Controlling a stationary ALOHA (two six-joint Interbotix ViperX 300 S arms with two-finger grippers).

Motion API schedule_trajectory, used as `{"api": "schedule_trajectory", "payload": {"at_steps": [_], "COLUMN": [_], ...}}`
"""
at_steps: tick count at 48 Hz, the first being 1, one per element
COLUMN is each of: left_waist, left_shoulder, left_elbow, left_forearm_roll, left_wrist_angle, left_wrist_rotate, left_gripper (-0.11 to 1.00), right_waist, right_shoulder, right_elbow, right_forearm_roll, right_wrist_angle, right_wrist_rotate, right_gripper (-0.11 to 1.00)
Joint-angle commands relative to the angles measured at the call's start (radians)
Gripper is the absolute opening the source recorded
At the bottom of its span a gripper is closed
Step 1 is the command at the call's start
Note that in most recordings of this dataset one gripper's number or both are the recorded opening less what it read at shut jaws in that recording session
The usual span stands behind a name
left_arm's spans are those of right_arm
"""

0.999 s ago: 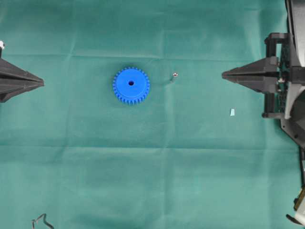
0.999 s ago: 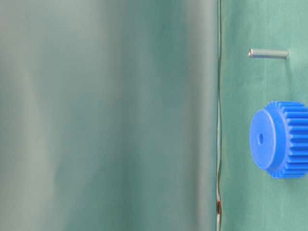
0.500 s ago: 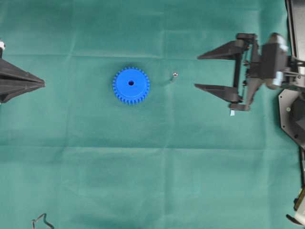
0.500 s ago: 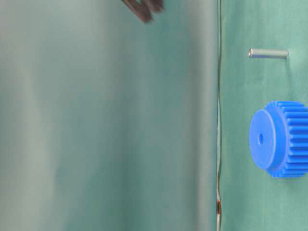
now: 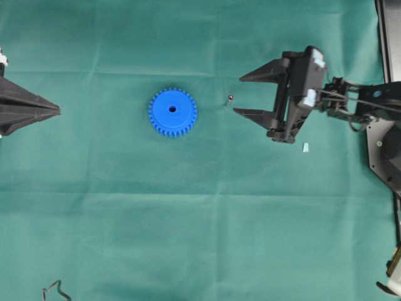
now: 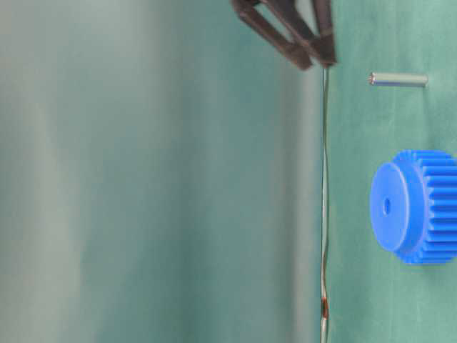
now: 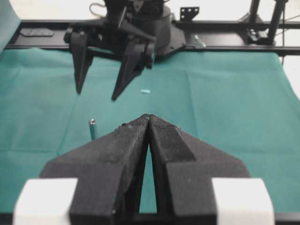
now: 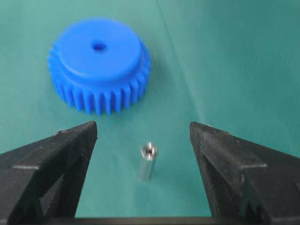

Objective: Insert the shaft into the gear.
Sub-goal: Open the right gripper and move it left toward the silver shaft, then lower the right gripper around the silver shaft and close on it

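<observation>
Blue gear flat on the green cloth, steel shaft standing beside it, one gripper at each side.

Taking the gear (image 5: 172, 112) as landmark and going left to right in the overhead view: the left gripper (image 5: 56, 110) sits well off to the gear's left, its jaws pressed together into one black point aimed at the gear. The gear is bright blue plastic, round, ringed with many small teeth, with a raised flat face and a small centre hole, and lies flat on the cloth (image 5: 188, 219). Near its right side, not touching it, the shaft (image 5: 229, 99) stands upright, a short thin silvery pin with a dimpled top end. Right of the shaft is the right gripper (image 5: 237, 95), jaws spread wide and holding nothing; the right wrist view shows the pin between the two fingertips, touching neither. Farther right of the gear lies a small pale blue scrap (image 5: 306, 147).
</observation>
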Motion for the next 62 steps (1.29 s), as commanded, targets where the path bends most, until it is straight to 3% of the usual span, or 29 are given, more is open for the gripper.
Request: {"api": "schedule_trajectory", "payload": {"at_steps": [1, 16, 28, 42, 52, 62], "left_waist": [-0.003, -0.003, -0.003, -0.003, -0.005, -0.005], "left_shoulder": [0.006, 0.006, 0.006, 0.006, 0.006, 0.006], "left_elbow": [-0.021, -0.021, -0.021, -0.021, -0.021, -0.023], "left_forearm_roll": [0.003, 0.003, 0.003, 0.003, 0.003, 0.003], "left_wrist_angle": [-0.005, -0.005, -0.005, 0.000, 0.000, 0.005], "left_wrist_rotate": [0.000, 0.000, 0.000, 0.000, 0.000, 0.000], "left_gripper": [0.03, 0.03, 0.03, 0.03, 0.03, 0.03], "right_waist": [-0.002, -0.002, -0.002, 0.011, 0.014, 0.015], "right_shoulder": [0.037, 0.169, 0.207, 0.201, 0.201, 0.201], "right_elbow": [-0.021, -0.071, -0.087, -0.075, -0.075, -0.080], "right_forearm_roll": [0.017, 0.026, 0.026, 0.026, 0.026, 0.026], "right_wrist_angle": [-0.038, -0.049, -0.054, -0.054, -0.054, -0.051], "right_wrist_rotate": [0.002, 0.031, 0.038, 0.038, 0.038, 0.040], "right_gripper": [0.84, 0.83, 0.75, 0.49, 0.17, 0.16]}}
